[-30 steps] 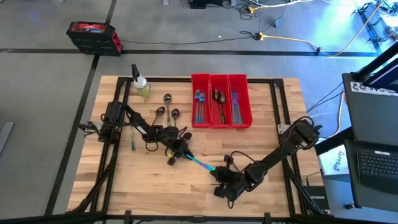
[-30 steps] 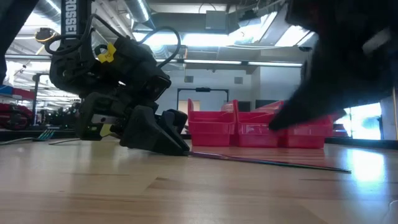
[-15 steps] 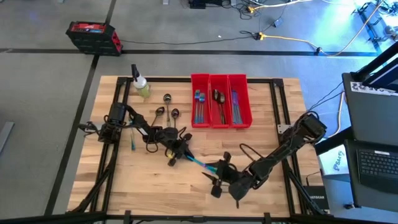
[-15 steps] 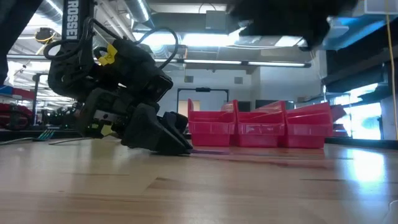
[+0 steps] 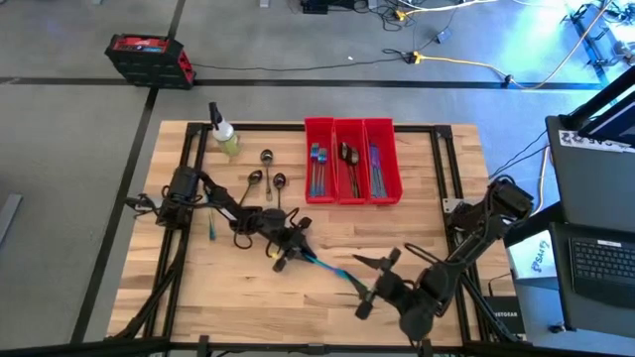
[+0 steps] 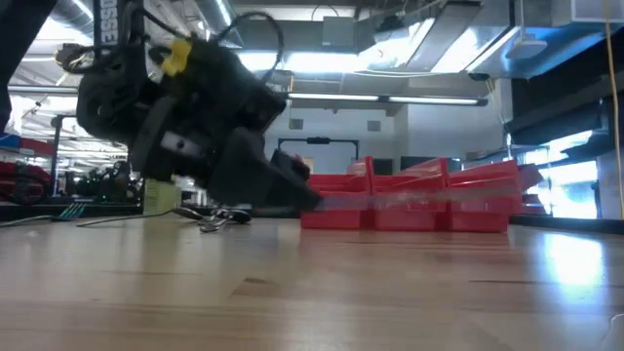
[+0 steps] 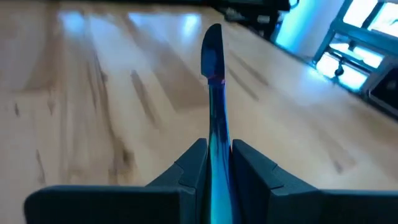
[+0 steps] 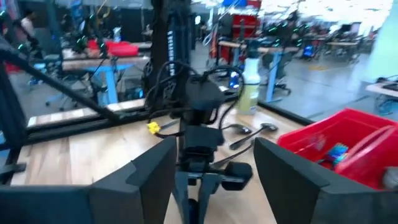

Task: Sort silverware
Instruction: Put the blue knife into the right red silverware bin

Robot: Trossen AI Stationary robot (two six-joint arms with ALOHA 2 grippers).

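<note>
Wood table [image 5: 198, 288], red bins [image 5: 351, 159] at back. Your left gripper [image 5: 294, 249] clenches a knife [image 7: 213, 112] for binning; right gripper [image 5: 370, 280] stands released beside it.

Left gripper [image 5: 295, 252] clamped — right gripper [image 5: 370, 279] spread.

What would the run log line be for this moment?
left end effector: shut on iridescent knife, lifted off table | right end effector: open, apart from knife | red bins: partly filled
</note>
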